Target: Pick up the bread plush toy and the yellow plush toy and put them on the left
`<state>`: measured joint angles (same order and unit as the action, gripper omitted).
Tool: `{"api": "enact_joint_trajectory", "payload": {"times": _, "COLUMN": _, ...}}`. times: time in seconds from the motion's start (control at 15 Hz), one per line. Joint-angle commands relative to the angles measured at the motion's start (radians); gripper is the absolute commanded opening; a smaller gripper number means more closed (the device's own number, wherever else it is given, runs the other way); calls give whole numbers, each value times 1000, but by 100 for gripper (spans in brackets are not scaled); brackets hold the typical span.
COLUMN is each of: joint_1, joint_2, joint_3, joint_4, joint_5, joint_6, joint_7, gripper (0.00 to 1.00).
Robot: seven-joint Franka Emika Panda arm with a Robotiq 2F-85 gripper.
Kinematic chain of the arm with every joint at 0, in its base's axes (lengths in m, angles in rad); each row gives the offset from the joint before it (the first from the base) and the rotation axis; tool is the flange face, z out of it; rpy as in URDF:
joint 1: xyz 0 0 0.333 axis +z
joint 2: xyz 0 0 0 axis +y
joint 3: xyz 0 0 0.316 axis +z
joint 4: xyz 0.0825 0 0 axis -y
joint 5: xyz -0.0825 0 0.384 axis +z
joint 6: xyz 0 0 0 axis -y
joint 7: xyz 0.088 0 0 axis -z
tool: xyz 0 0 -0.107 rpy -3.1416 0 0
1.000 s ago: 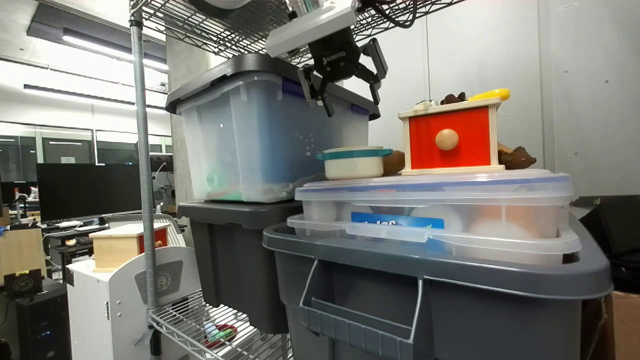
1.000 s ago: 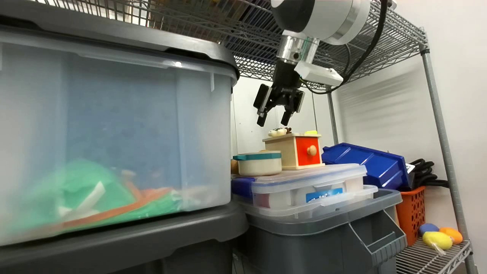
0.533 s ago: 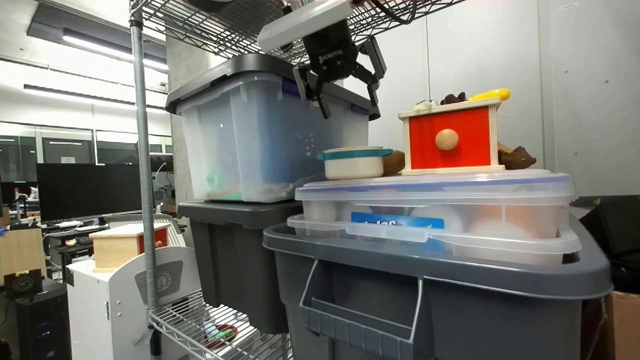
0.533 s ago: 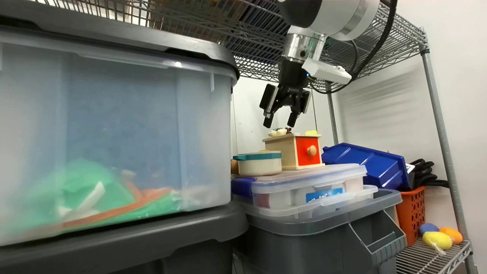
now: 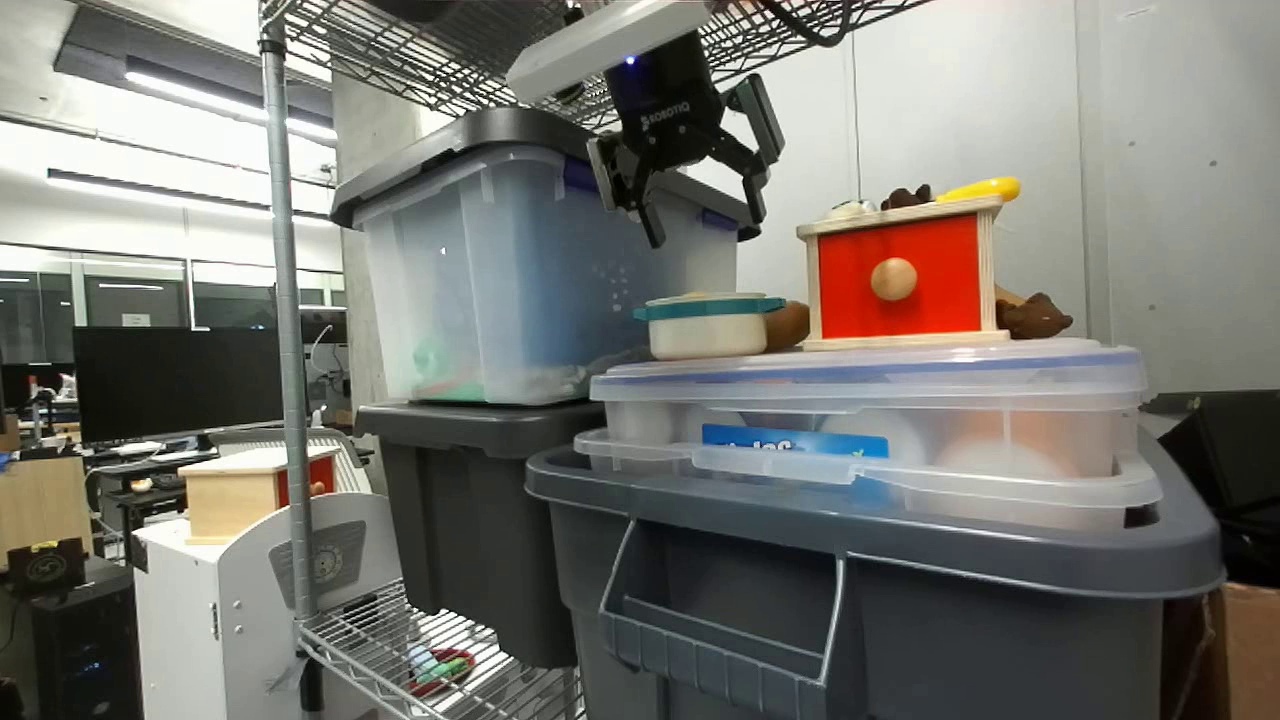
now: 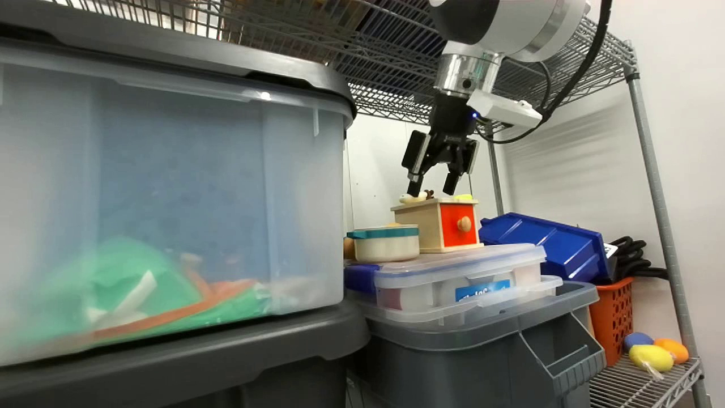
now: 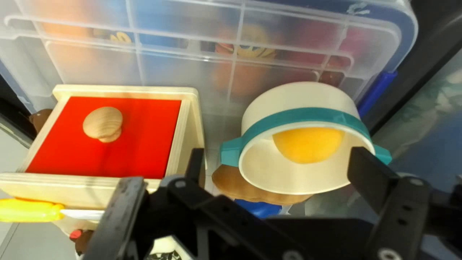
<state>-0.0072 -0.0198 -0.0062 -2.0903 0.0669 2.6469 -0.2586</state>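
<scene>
Golden-yellow plush, judged light, soft and unlikely to slip: one yellow plush toy (image 7: 307, 145) is seen inside one cream pot (image 7: 296, 97), right of centre in the wrist view, best gripped from above, across its middle, clear of the rim. One bread plush toy (image 7: 240, 186), lower in that frame and partly hidden by the pot, is expected to squash as easily. One red-fronted box (image 7: 144, 137) and one yellow-handled knife (image 7: 39, 211) are counted at left. The gripper (image 5: 706, 216) is pictured with jaws spread, nothing held.
</scene>
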Motion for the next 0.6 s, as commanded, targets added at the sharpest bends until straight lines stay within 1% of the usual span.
{"api": "enact_joint_trajectory", "payload": {"times": 0.0, "joint_1": 1, "joint_2": -125, "joint_3": -7, "joint_4": -122, "joint_5": 3, "joint_6": -28, "joint_7": -19, "gripper": 100}}
{"api": "enact_joint_trajectory", "payload": {"times": 0.27, "joint_1": 11, "joint_2": -240, "joint_3": -27, "joint_4": -203, "joint_5": 23, "joint_6": -84, "joint_7": -34, "gripper": 100}}
{"api": "enact_joint_trajectory", "payload": {"times": 0.53, "joint_1": 19, "joint_2": -343, "joint_3": -41, "joint_4": -253, "joint_5": 6, "joint_6": -153, "joint_7": -26, "gripper": 100}}
